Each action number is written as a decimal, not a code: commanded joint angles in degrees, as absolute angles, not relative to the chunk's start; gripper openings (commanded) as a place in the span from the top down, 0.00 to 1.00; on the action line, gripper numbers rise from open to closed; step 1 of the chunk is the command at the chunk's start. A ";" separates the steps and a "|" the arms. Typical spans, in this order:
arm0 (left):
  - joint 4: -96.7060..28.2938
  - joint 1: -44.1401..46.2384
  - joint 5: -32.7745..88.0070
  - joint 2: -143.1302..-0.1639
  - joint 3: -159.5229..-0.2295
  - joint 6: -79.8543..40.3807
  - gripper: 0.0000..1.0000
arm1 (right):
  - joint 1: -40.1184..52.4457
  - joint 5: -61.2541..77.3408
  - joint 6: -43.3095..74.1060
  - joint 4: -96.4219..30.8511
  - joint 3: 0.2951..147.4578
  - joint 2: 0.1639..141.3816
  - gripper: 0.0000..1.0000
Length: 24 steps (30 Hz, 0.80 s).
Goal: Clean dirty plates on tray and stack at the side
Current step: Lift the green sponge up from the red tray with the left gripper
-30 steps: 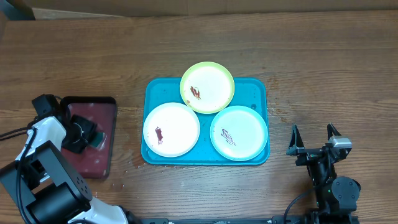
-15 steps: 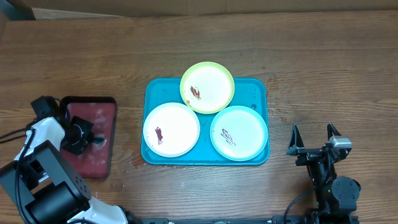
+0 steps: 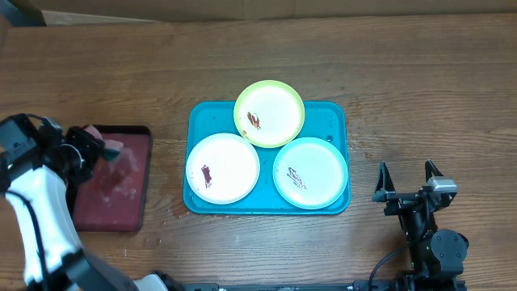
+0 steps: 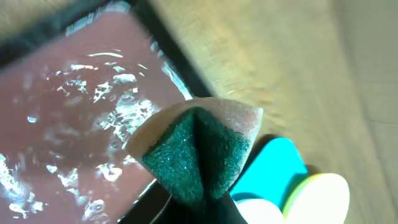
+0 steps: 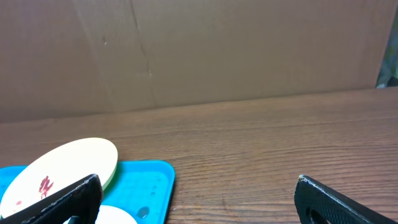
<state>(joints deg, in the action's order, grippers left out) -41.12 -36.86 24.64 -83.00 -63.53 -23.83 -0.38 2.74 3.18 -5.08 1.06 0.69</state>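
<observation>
Overhead view: yellow-green plate (image 3: 269,113), white-pink plate (image 3: 222,167) and pale mint plate (image 3: 310,172), all smeared, sit on the turquoise tray (image 3: 335,113) at mid-bench (image 3: 404,73). The left claw (image 3: 95,149) pinches a folded sponge (image 4: 196,149) over the dark red tray (image 3: 121,202). The right claw (image 3: 406,194) stands spread, well apart from the tray.

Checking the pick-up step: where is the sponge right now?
The sponge is pinched, folded, in the left gripper, over the dark red tray on the left of the overhead view, well left of the turquoise tray.
</observation>
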 commanded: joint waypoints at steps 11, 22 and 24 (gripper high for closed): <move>-27.53 -36.07 12.14 -90.32 -54.68 -24.36 0.96 | -0.56 2.61 2.96 -4.67 0.47 0.16 0.00; -26.22 -35.14 14.13 -74.89 -60.99 -9.65 0.96 | -0.56 2.61 2.96 -4.67 0.47 0.16 0.00; -25.80 -34.09 10.83 -72.73 -60.99 -7.07 0.96 | -0.56 2.61 2.96 -4.67 0.47 0.16 0.00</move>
